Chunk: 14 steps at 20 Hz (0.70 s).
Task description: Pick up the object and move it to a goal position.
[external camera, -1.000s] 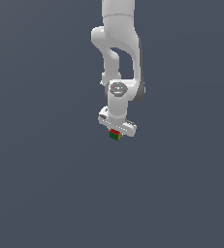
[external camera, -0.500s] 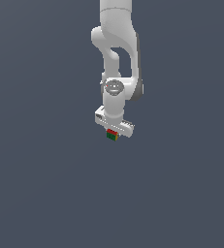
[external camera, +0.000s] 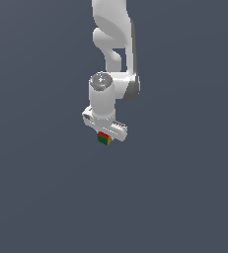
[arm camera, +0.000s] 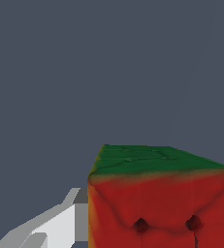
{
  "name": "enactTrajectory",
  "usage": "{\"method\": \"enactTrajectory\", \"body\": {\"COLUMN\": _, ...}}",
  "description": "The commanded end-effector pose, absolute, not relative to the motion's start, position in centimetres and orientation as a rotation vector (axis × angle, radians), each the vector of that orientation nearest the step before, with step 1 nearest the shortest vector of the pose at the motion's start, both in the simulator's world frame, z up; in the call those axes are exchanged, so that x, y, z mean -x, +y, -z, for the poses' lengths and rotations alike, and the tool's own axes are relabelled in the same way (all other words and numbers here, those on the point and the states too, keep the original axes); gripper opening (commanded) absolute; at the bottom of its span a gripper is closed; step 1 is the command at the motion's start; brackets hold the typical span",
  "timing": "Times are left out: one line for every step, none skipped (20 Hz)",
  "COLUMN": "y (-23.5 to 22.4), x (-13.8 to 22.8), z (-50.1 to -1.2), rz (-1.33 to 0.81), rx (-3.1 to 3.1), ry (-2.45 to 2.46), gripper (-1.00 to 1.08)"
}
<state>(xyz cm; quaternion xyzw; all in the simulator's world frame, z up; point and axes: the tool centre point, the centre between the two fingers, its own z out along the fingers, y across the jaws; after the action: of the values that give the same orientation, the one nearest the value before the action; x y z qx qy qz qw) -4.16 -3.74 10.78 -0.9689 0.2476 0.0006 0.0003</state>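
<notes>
cube [external camera: 104, 139] between jaws, finger [arm camera: 60, 225] touching

Tiny cube [external camera: 104, 139] clamped beneath the white hand [external camera: 104, 134]

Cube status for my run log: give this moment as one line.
arm: one Franka | gripper: shut on cube | cube: right under the hand, red and green faces showing | finger: against cube side | goal: not visible

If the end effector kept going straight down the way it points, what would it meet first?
The end effector points downward with the cube at its tip. Below the cube both views show only plain grey, so the way looks free, though depth cannot be judged.
</notes>
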Motion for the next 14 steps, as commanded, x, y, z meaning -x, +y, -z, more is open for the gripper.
{"method": "enactTrajectory", "body": {"y": -5.3, "x": 2.8, "z": -12.7, "rz": 0.001, "rx": 3.043, "ry": 0.777, "gripper": -1.0}}
{"method": "enactTrajectory", "body": {"y": -5.9, "x": 2.3, "z": -13.4, "rz": 0.0, "rx": 3.044, "ry": 0.778, "gripper": -1.0}}
{"method": "enactTrajectory", "body": {"y": -6.5, "x": 1.7, "z": -14.1, "rz": 0.0, "rx": 3.044, "ry": 0.778, "gripper": -1.0}}
{"method": "enactTrajectory", "body": {"y": -7.1, "x": 1.2, "z": -14.8, "rz": 0.0, "rx": 3.044, "ry": 0.778, "gripper": -1.0}}
{"method": "enactTrajectory", "body": {"y": -7.7, "x": 0.7, "z": -15.5, "rz": 0.0, "rx": 3.044, "ry": 0.778, "gripper": -1.0}}
{"method": "enactTrajectory", "body": {"y": -8.3, "x": 0.2, "z": -16.1, "rz": 0.0, "rx": 3.044, "ry": 0.778, "gripper": -1.0}}
{"method": "enactTrajectory", "body": {"y": -8.8, "x": -0.3, "z": -16.8, "rz": 0.0, "rx": 3.044, "ry": 0.778, "gripper": -1.0}}
{"method": "enactTrajectory", "body": {"y": -9.3, "x": -0.8, "z": -17.4, "rz": 0.0, "rx": 3.044, "ry": 0.778, "gripper": -1.0}}
{"method": "enactTrajectory", "body": {"y": -9.8, "x": -1.3, "z": -18.0, "rz": 0.0, "rx": 3.044, "ry": 0.778, "gripper": -1.0}}
{"method": "enactTrajectory", "body": {"y": -10.3, "x": -1.7, "z": -18.6, "rz": 0.0, "rx": 3.044, "ry": 0.778, "gripper": -1.0}}
{"method": "enactTrajectory", "body": {"y": -10.8, "x": -2.2, "z": -19.1, "rz": 0.0, "rx": 3.044, "ry": 0.778, "gripper": -1.0}}
{"method": "enactTrajectory", "body": {"y": -11.3, "x": -2.6, "z": -19.7, "rz": 0.0, "rx": 3.044, "ry": 0.778, "gripper": -1.0}}
{"method": "enactTrajectory", "body": {"y": -11.7, "x": -3.0, "z": -20.2, "rz": 0.0, "rx": 3.044, "ry": 0.778, "gripper": -1.0}}
{"method": "enactTrajectory", "body": {"y": -12.2, "x": -3.4, "z": -20.7, "rz": 0.0, "rx": 3.044, "ry": 0.778, "gripper": -1.0}}
